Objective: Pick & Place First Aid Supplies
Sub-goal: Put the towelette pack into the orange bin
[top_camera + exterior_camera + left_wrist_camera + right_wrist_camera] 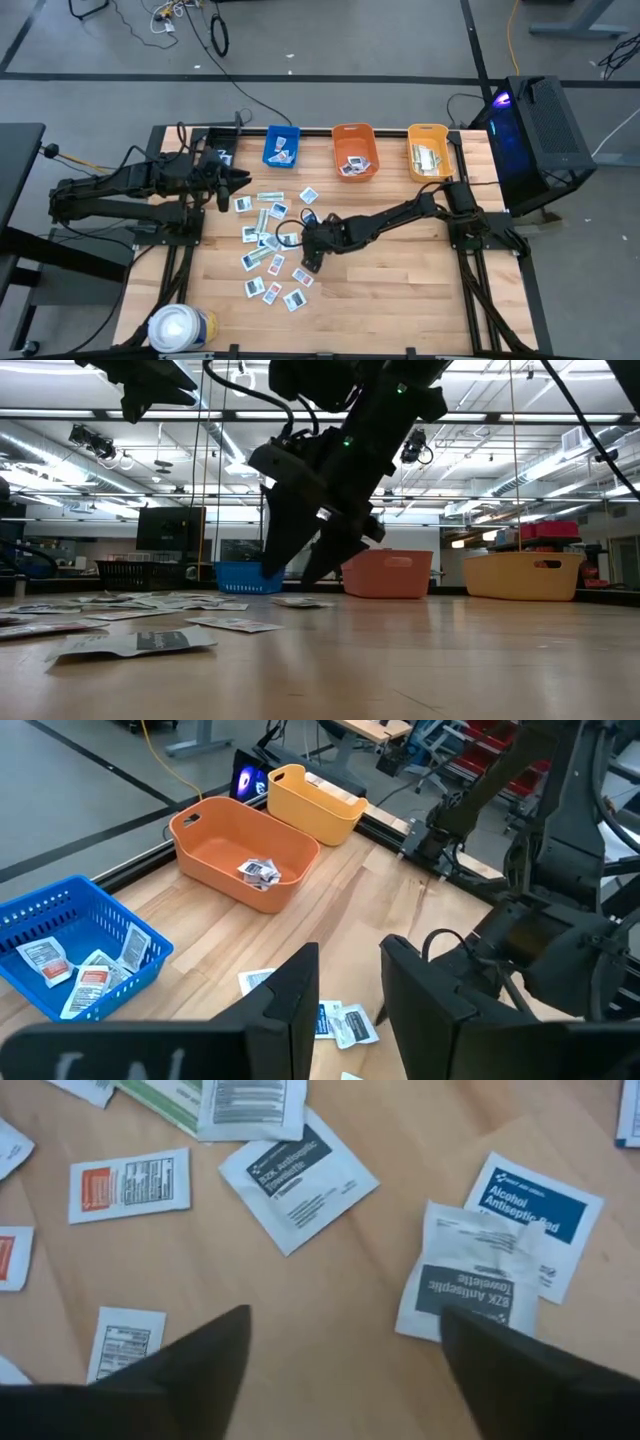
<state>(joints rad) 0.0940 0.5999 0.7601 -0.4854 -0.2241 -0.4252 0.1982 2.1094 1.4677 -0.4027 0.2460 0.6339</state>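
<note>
From above, four bins are seen in a row along the far edge of the wooden table: a black bin, a blue bin, an orange bin and a yellow bin, each already holding a few packets, so part of the sorting is judged done. Most packets are left scattered flat on the table, in front of the blue bin, lying at mixed angles with no shared long axis. The right gripper is lowered among them; the left gripper is held near the blue bin. At table height, the right gripper is seen spread just above the wood, empty, with packets lying flat around it. From the left wrist, the left gripper is shown partly parted with nothing seen between its fingers; red-printed packets rest in the blue bin. From the right wrist, the right gripper is spread wide over bare wood, pinching nothing; a crumpled towelette packet lies just beside one finger, overlapping an alcohol pad packet, its long axis skewed to the wood grain.
</note>
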